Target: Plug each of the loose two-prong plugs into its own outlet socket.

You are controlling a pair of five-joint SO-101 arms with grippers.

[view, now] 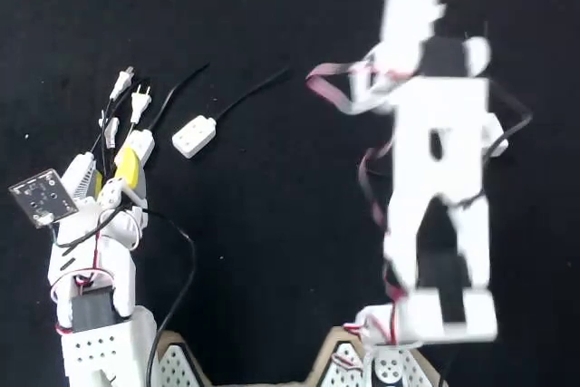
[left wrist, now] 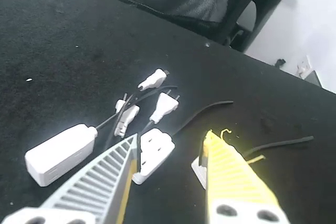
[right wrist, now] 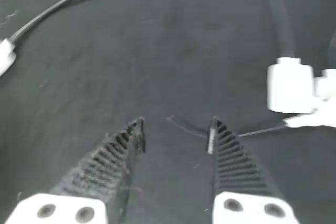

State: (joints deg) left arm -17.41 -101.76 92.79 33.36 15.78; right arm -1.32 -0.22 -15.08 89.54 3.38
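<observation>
Judging by the layout, one plug is already in an outlet; three loose white two-prong plugs point(left wrist: 165, 106) lie clustered on the black counter point(left wrist: 63, 51), just beyond a small white outlet socket point(left wrist: 152, 150) sitting between the spread, released fingers of the left end effector point(left wrist: 170, 139). A larger white outlet block point(left wrist: 60, 153) lies nearby. The right end effector point(right wrist: 177, 125) hangs released, empty. Open counter separates the arms; thin black cables point(left wrist: 210, 109) crowd the plugs.

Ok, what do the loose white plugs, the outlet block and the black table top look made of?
Loose plugs: smooth white moulded plastic, going by the slight sheen and rounded shaping. Outlet block: apparently the same hard white plastic, judging by its rigid boxy shell. Table top: matte black with no glare and pale specks, possibly cloth or a mat; can't tell which.
</observation>
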